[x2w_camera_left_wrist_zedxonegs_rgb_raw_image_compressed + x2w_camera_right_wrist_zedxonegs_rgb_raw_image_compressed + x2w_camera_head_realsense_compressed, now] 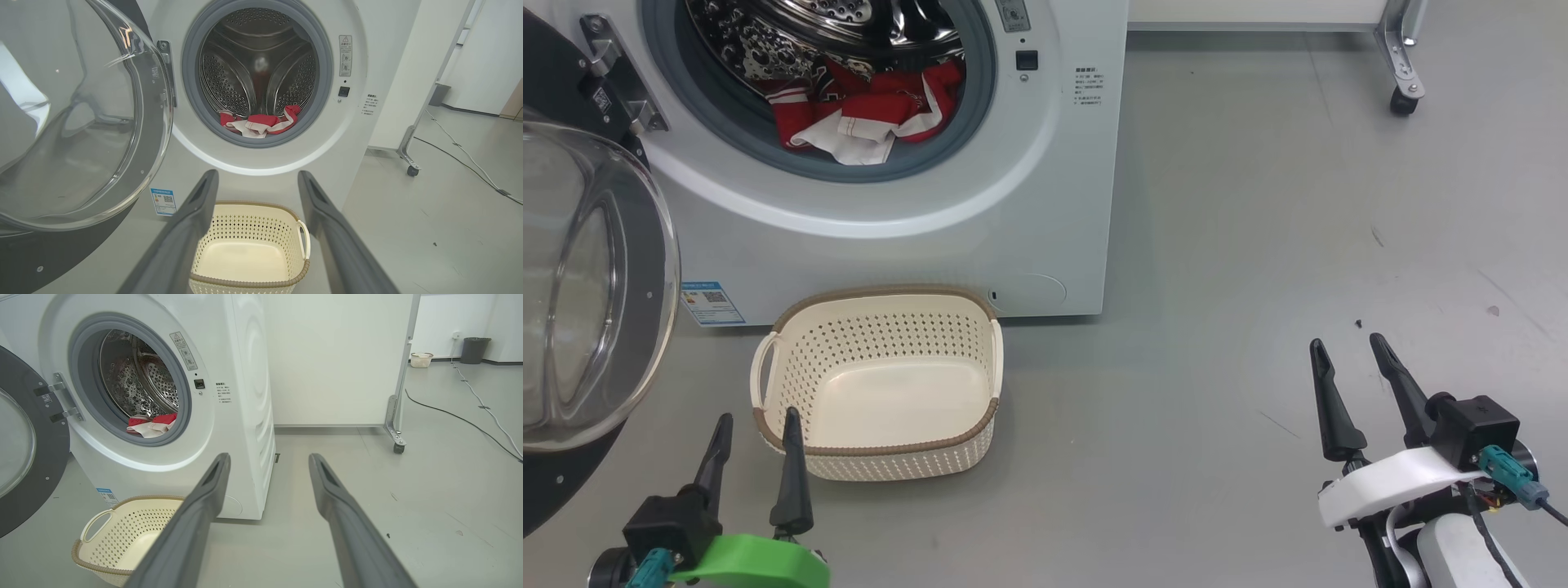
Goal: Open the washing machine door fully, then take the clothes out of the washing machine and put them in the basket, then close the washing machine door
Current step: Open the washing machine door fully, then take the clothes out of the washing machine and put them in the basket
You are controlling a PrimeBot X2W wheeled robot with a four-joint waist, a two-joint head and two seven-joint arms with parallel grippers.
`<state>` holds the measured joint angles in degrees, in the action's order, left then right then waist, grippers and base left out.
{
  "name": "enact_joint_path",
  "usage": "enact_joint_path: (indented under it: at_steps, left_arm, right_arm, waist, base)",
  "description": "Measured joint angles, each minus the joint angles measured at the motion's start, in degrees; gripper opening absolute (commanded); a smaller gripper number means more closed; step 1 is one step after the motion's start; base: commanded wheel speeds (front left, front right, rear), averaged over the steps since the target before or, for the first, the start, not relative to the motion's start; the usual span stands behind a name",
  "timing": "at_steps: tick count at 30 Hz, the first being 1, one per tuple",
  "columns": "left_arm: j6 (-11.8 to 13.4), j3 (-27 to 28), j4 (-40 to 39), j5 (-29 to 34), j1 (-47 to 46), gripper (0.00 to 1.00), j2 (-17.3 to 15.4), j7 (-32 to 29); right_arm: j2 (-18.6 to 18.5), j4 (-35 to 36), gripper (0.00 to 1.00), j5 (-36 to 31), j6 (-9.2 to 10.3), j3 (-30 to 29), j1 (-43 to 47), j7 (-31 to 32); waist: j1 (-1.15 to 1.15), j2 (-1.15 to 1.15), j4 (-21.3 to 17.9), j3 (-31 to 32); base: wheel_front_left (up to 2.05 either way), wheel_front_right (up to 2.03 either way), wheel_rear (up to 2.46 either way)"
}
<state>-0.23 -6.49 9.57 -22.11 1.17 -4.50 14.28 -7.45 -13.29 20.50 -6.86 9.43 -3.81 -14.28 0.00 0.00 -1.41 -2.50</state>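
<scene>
Since the washing machine door (588, 286) stands swung aside, seemingly fully though its edge is cropped, we judge unloading comes next: the clothes (866, 114) lie inside the washing machine (1029, 204), above the empty basket (882, 291). Left tool (757, 416) and right tool (1346, 340) gape, holding nothing; one must reach in.

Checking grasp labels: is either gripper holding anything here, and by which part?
Nothing held. Left gripper and right gripper both open, empty; clothes lie in the washing machine.

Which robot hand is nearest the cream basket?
The left gripper, on the green mount: it sits right beside the cream perforated plastic basket. The white-mounted right gripper is far off.
</scene>
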Motion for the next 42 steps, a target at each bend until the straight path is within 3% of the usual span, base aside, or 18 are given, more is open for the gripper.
enact_joint_path:
  at_steps: [24,42]
  left_arm:
    - [-0.16,0.08,-0.63,-1.42,0.0,1.0,0.74,0.0]
    - [-0.16,0.24,-0.85,-1.42,0.0,1.0,0.85,0.0]
  right_arm:
    - [0.19,-0.01,1.0,-0.24,-0.05,-0.14,-0.01,0.0]
    - [0.43,-0.22,1.0,-0.42,-0.07,-0.18,0.0,0.0]
  waist:
    - [0.0,0.0,0.51,-0.51]
    - [0.0,0.0,1.01,-0.34]
  base:
    - [0.06,-0.06,0.0]
    - [0.72,-0.72,0.0]
